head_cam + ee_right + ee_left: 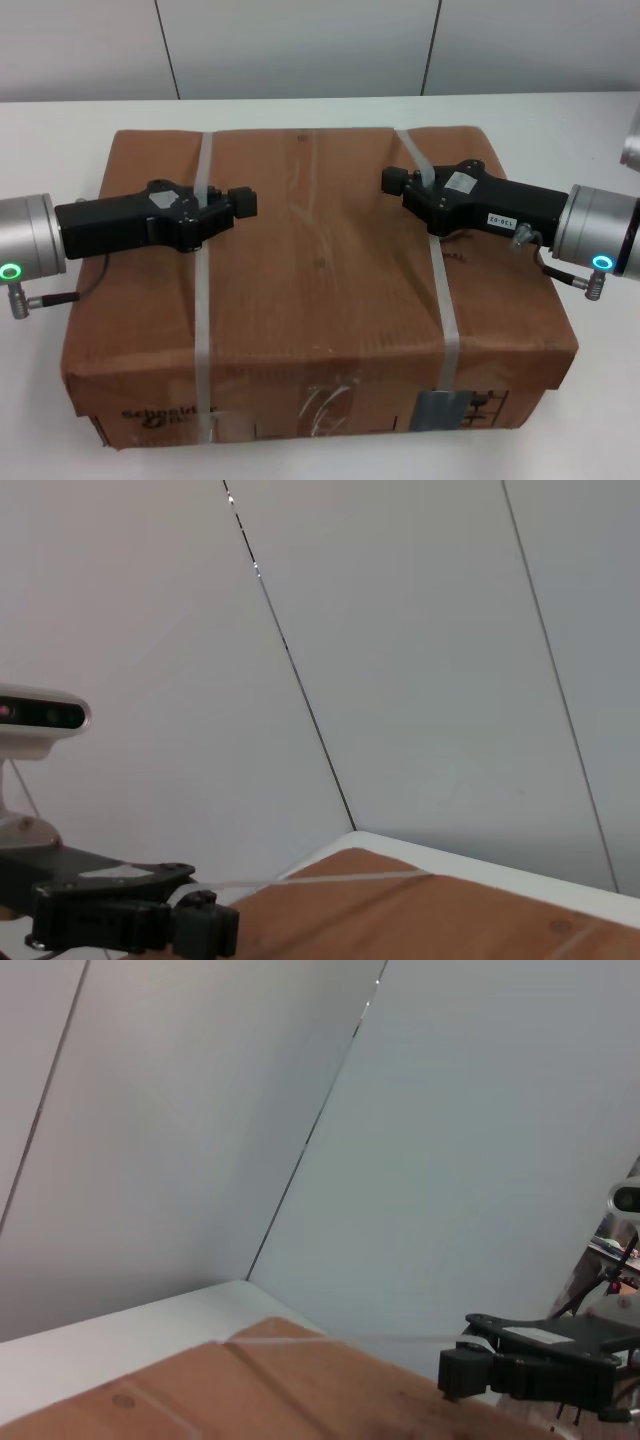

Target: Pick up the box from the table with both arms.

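The brown cardboard box [320, 270] sits on the white table [60, 140], bound by two white straps. My left gripper [240, 203] lies over the box top at the left strap [203, 300], which rises to it. My right gripper [397, 180] lies over the top at the right strap [445, 300], which lifts off the cardboard toward it. The left wrist view shows the box top [250, 1390] and the right gripper [460, 1372] with a taut strap line running to it. The right wrist view shows the box top [420, 920] and the left gripper [205, 930] likewise.
A pale panelled wall [300, 45] stands behind the table's far edge. A silver-grey object [630, 150] shows at the right border. White tabletop runs along the left, right and far sides of the box.
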Robot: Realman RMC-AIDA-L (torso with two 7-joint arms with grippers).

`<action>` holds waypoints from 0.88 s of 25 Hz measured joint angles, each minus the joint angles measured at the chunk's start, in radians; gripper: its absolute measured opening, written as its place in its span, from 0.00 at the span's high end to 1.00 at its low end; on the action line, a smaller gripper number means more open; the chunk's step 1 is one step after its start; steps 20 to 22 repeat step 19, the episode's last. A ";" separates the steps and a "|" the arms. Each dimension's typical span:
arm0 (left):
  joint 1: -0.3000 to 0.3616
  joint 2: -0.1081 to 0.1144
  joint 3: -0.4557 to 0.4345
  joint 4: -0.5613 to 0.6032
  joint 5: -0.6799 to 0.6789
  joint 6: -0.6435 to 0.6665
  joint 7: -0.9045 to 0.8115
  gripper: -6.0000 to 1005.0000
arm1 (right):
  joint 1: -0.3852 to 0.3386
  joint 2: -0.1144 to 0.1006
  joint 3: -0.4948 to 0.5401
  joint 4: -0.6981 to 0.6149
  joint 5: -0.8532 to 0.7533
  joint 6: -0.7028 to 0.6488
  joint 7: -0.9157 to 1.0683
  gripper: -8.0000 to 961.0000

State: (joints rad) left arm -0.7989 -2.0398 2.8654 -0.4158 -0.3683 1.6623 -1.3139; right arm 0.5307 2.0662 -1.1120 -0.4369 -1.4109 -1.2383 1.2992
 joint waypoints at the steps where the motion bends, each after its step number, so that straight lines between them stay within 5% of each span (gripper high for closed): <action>1: 0.003 0.000 0.000 0.000 0.000 0.004 0.003 0.92 | 0.000 0.000 0.000 0.000 0.000 -0.001 0.000 0.98; 22: 0.006 0.000 0.000 0.000 0.000 0.013 0.007 0.92 | 0.000 0.000 0.000 -0.001 0.000 -0.003 0.000 0.98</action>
